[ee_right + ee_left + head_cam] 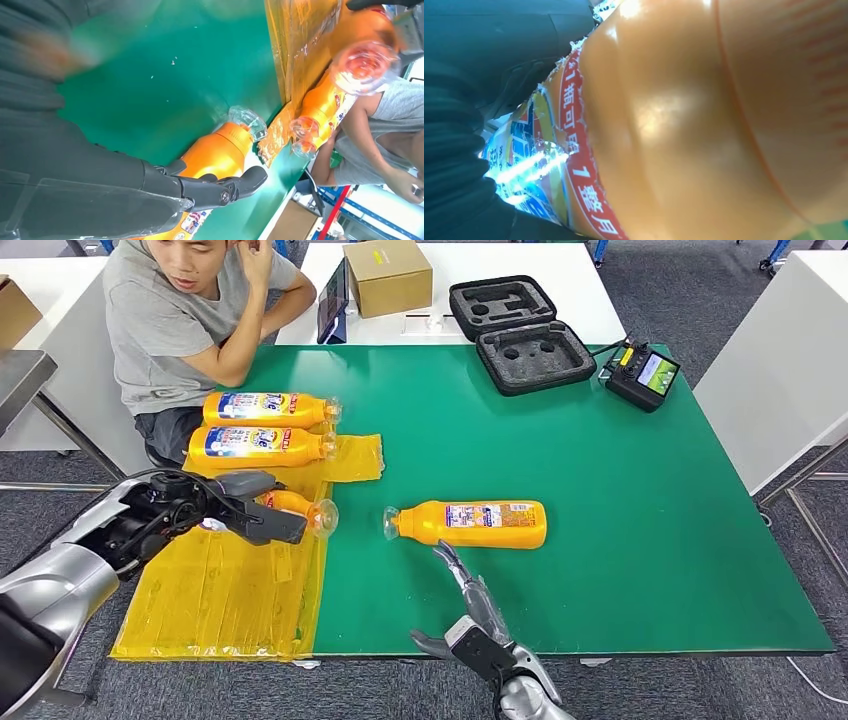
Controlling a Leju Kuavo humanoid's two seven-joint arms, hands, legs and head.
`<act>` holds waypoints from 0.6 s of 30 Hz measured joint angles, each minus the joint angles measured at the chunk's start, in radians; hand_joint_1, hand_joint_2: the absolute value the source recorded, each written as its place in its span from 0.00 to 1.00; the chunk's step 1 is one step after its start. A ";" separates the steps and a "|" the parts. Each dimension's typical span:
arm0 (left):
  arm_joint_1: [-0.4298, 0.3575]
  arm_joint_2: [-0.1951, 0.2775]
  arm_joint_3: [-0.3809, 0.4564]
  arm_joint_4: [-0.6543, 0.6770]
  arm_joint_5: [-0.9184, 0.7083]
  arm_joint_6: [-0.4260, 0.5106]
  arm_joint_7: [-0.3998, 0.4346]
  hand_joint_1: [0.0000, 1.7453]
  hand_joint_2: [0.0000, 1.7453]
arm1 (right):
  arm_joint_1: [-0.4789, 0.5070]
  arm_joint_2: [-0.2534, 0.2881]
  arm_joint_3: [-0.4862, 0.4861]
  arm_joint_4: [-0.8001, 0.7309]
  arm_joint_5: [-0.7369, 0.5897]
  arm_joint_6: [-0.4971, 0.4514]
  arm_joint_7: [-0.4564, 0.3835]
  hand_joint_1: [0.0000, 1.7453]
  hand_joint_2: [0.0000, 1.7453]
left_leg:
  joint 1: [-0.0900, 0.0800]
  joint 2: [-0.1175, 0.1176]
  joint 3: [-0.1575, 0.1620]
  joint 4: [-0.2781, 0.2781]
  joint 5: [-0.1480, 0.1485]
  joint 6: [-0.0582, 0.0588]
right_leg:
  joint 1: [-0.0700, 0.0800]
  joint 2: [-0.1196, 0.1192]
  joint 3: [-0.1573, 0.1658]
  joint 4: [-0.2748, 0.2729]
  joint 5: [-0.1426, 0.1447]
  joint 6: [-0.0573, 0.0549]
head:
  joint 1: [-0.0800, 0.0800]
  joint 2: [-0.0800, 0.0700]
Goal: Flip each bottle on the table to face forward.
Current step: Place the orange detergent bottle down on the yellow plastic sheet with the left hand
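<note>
We see our left hand (pixel 235 508) with its fingers wrapped around an orange bottle (pixel 300 508) over the yellow sheet (pixel 220 600), clear cap toward the green surface (pixel 600 490). Our right hand (pixel 470 615) reaches toward a second bottle (pixel 480 524) lying on its side on the green, fingers (pixel 220 187) spread and holding nothing. Two more bottles (pixel 265 426) lie by a seated person (pixel 190 320).

Orange bottles (pixel 470 523), green table (pixel 600 490), yellow sheet (pixel 220 590).
</note>
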 joint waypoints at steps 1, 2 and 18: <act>0.003 -0.001 -0.004 0.006 -0.004 0.005 0.000 1.00 1.00 | 0.000 0.000 0.001 0.000 0.000 0.000 0.000 0.00 1.00 | 0.000 0.000 0.000 0.000 0.000 0.000 | 0.000 0.000 0.000 0.000 0.000 0.000 | 0.000 0.000; 0.007 -0.003 -0.008 0.011 -0.006 0.011 0.000 1.00 1.00 | 0.001 0.000 0.002 0.000 0.000 0.000 0.000 0.00 1.00 | 0.000 0.000 0.000 0.000 0.000 0.000 | 0.000 0.000 0.000 0.000 0.000 0.000 | 0.000 0.000; 0.028 -0.049 -0.088 0.126 0.004 0.107 -0.011 1.00 1.00 | -0.001 0.000 0.013 0.000 0.006 0.002 0.000 0.00 1.00 | 0.000 0.000 0.010 -0.001 0.000 0.000 | 0.000 0.000 0.010 0.000 0.000 0.000 | 0.000 0.000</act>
